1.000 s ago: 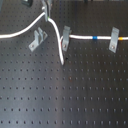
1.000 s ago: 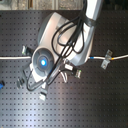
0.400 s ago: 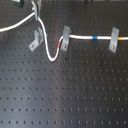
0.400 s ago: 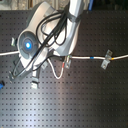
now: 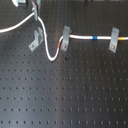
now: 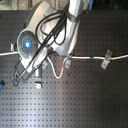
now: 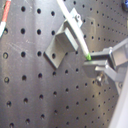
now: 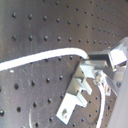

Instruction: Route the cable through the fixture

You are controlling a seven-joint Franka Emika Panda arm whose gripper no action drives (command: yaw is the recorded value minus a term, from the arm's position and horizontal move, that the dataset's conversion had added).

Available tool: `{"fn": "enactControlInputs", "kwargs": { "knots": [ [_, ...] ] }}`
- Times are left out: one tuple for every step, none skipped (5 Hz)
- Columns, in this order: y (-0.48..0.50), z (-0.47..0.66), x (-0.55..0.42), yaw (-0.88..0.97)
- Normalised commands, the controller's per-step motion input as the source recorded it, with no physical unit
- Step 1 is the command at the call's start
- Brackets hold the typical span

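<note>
Three grey brackets are seen on the black perforated worktop (image 5: 75,100) in the first exterior view: the fixture (image 5: 35,41) at the first exterior view's left, a slim middle clip (image 5: 65,37), and a slim right clip (image 5: 114,40). The cable (image 5: 82,36) is already seated in both slim clips, with its blue band (image 5: 94,37) between them and a red-orange mark (image 5: 63,46) just below the middle clip. From there the cable is looped down toward the near side, then carried up past the fixture's right side to the gripper (image 5: 34,11) at the far edge, and trails off to the first exterior view's left. It is judged not yet in the fixture's slot. In the second wrist view the cable (image 8: 45,56) is seen running into the jaws beyond the fixture (image 8: 80,89). The jaws appear closed down on the cable, close together with nothing else touched, though blur limits certainty. For the step in hand, the held stretch should be lined up over the gap between the two prongs and lowered straight in, kept taut enough that the slack loop is not dragged out of the middle clip. Prong contact should be avoided.
</note>
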Motion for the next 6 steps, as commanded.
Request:
{"fn": "enactControlInputs", "kwargs": {
  "knots": [
    [-0.089, 0.65, -0.347, 0.0],
    [0.015, 0.0, -0.049, 0.0],
    [0.177, -0.15, -0.156, 0.0],
    [0.095, -0.23, -0.086, 0.0],
    [0.253, -0.4, 0.066, 0.09],
    [0.164, -0.34, 0.209, 0.05]
  ]
}}
